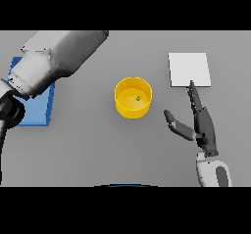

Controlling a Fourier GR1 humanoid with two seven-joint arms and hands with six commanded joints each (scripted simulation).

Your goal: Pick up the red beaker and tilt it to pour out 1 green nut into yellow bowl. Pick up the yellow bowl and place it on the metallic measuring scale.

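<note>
1. The yellow bowl (133,97) is seen standing upright near the middle of the grey table (98,145), touched by neither arm

2. One small green nut (138,99) is seen lying on the floor of the bowl, slightly toward 3 o'clock of its centre

3. The scale (189,69), shown as a flat pale square plate, is found at about 2 o'clock from the bowl, apart from it, with nothing resting on it

4. The right hand (203,125) is seen at about 4 o'clock from the bowl, clear of the bowl's wall; its fingers (195,98) are held straight and close together, pointing toward 12 o'clock, with the tips reaching the lower edge of the scale, while the thumb (177,125) is spread wide toward 10 o'clock; nothing is held in it

5. The left arm (54,57) is seen as a large white and grey block at about 10 o'clock from the bowl, well apart from it; the left hand itself cannot be made out, so the state of its fingers cannot be told

6. A blue tray (39,108) is seen at about 9 o'clock from the bowl, partly covered by the left arm

7. The red beaker is not to be seen anywhere on the table
</note>
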